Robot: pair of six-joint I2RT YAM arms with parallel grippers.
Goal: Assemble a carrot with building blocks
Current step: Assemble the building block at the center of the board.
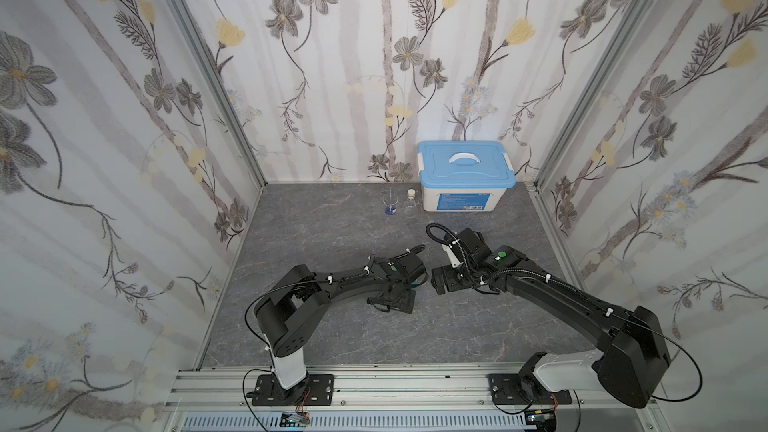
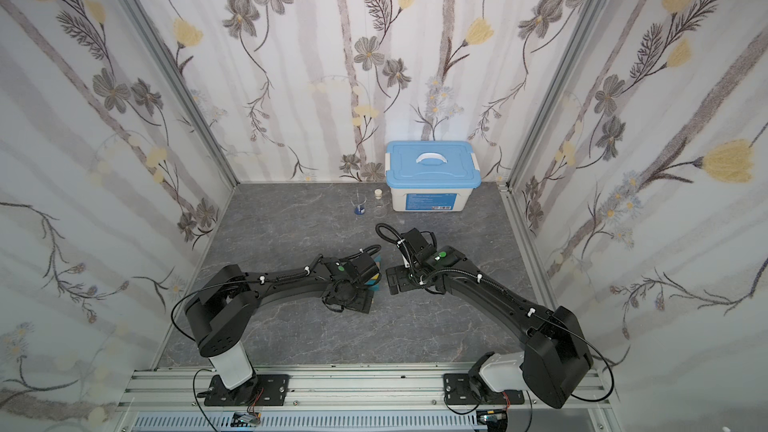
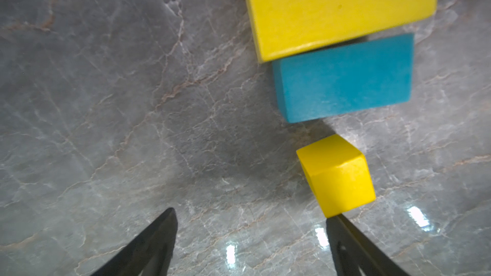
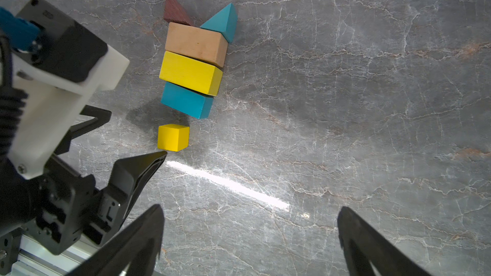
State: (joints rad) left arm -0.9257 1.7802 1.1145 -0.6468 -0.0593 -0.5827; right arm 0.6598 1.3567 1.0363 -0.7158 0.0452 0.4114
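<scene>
The carrot lies flat on the grey marble table (image 4: 345,102). Its maroon triangle (image 4: 175,11) and teal triangle (image 4: 223,22) touch the tan bar (image 4: 195,43). The yellow bar (image 4: 190,73) and teal bar (image 4: 186,99) follow in a row. A small gap separates the yellow cube (image 4: 172,137) from the teal bar (image 3: 345,78), and the cube is slightly turned. My left gripper (image 3: 252,216) is open and holds nothing. One fingertip (image 3: 334,221) touches a corner of the cube (image 3: 337,176). My right gripper (image 4: 249,213) hangs open and empty beside the row. In both top views the arms hide most blocks.
A blue-lidded white box (image 1: 465,176) stands at the back wall. A small glass beaker (image 1: 390,203) and a corked flask (image 1: 410,203) stand to its left. The two wrists (image 1: 428,276) nearly meet mid-table. A metal rail (image 1: 374,384) runs along the front.
</scene>
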